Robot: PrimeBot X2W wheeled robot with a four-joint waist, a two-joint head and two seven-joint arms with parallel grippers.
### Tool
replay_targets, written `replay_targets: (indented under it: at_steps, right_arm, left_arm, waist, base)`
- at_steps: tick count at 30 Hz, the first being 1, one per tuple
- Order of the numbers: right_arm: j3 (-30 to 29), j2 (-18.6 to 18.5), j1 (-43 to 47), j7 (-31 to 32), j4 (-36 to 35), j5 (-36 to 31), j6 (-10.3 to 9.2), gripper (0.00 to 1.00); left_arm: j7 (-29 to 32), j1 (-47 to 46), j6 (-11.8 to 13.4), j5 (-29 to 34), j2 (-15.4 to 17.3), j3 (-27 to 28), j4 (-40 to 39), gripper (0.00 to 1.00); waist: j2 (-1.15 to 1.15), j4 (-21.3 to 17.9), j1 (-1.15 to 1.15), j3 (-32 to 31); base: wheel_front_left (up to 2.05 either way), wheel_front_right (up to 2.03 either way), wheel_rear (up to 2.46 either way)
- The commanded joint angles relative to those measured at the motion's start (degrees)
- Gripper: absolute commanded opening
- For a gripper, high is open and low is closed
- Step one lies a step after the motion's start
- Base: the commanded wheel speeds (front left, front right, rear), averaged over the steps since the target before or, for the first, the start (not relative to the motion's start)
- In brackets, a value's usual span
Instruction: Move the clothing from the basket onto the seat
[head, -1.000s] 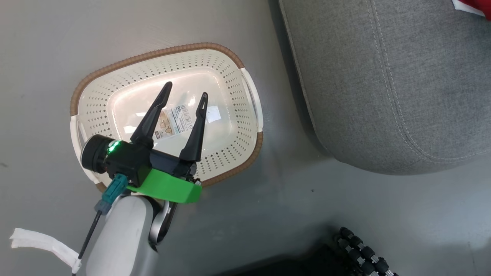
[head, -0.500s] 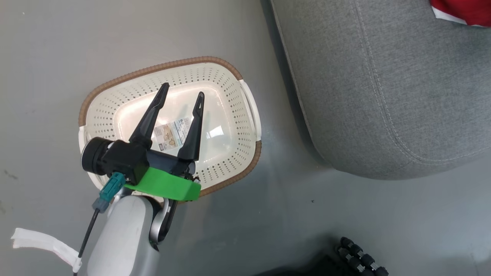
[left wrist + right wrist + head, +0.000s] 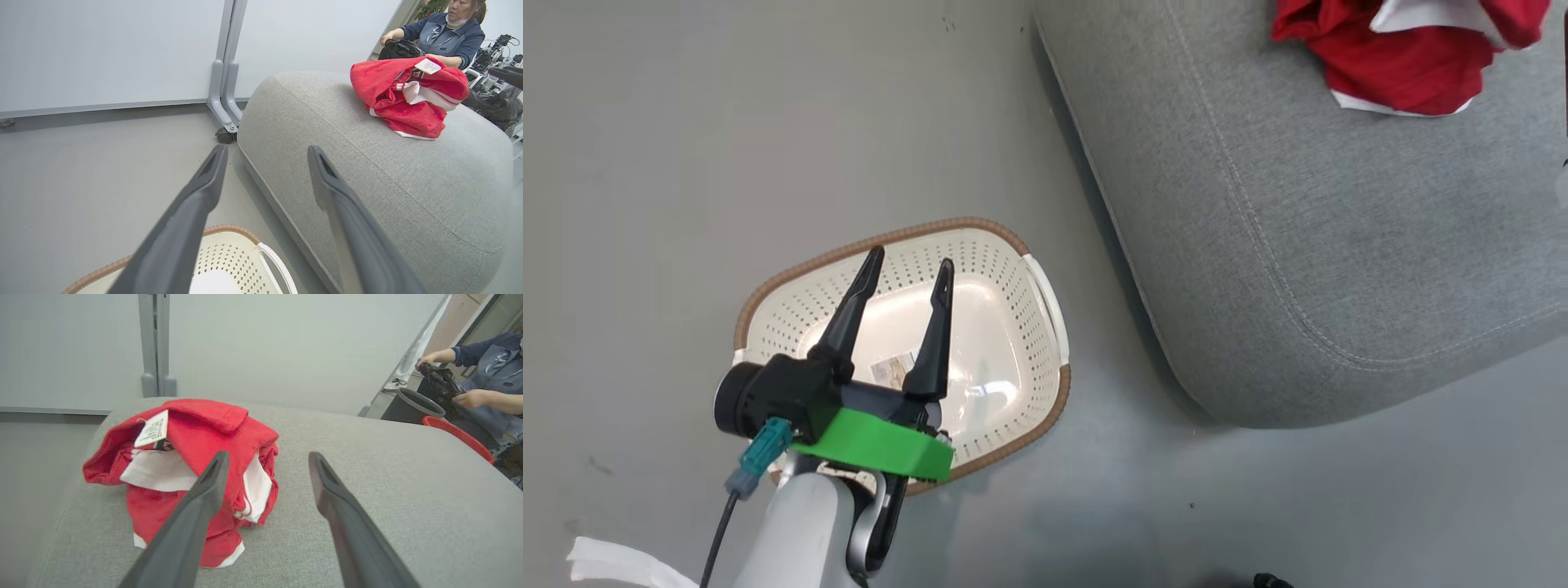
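Dark and long-fingered, the robot's right gripper [image 3: 268, 456] hangs low over the large light grey fabric-upholstered seat cushion [image 3: 367, 490], its jaws wide apart with nothing between them. The bright red clothing of soft fabric with white trim and a white label tag [image 3: 204, 428] rests on that cushion just ahead of the gripper and to the wrist view's left. It is bunched in a heap with no clear long axis. The left gripper [image 3: 911, 261], likewise spread and empty, hovers above the cream-white perforated plastic basket with a brown woven-look rim [image 3: 768, 298]. The basket stands on the grey floor [image 3: 686, 122] beside the seat, well apart from the heap, and no red shows inside it. The right arm is plainly the nearer, and the coming move looks like a straight pull-back clear of the fabric.
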Motion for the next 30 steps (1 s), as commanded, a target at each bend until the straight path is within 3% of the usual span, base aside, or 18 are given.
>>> replay_targets:
  at_steps: [1, 6, 13, 21, 30]
  right_arm:
    - [0.22, -0.20, 1.15, -0.17, -1.28, 0.26, -0.09, 1.00]
    - [-2.86, -0.36, 4.80, -0.16, -8.34, -0.70, -0.09, 1.00]
    - [-10.00, 3.14, 14.08, -0.16, -22.47, -2.52, -0.09, 1.00]
    - [-15.14, 10.52, 25.48, -0.16, -35.88, -1.62, -0.09, 1.00]
    - [-17.28, 16.52, 36.90, -0.16, -42.64, -2.99, -0.08, 1.00]
  left_arm:
    - [-0.19, 1.16, -0.11, -0.77, -0.05, 0.45, -0.23, 1.00]
    - [-0.19, 4.32, -0.11, -3.07, -0.04, 1.84, -1.49, 1.00]
    - [-0.18, 9.27, -0.11, -4.72, -0.03, 5.51, -3.63, 1.00]
    - [-0.18, 14.31, -0.11, -5.97, 0.02, 10.79, -6.20, 1.00]
    - [-0.19, 18.01, -0.11, -6.97, 0.00, 13.84, -7.59, 1.00]
  waist:
    - [0.00, -0.83, 0.00, -5.97]
    - [0.00, -0.84, 0.00, -11.75]
    - [0.00, -1.13, 0.00, -18.62]
    - [0.00, -0.90, 0.00, -23.67]
    - [0.00, 3.22, 0.00, -26.28]
  base:
    - [0.00, 0.00, 0.00]
    - [0.00, 0.00, 0.00]
    - [0.00, 0.00, 0.00]
    - [0.00, 0.00, 0.00]
    - [0.00, 0.00, 0.00]
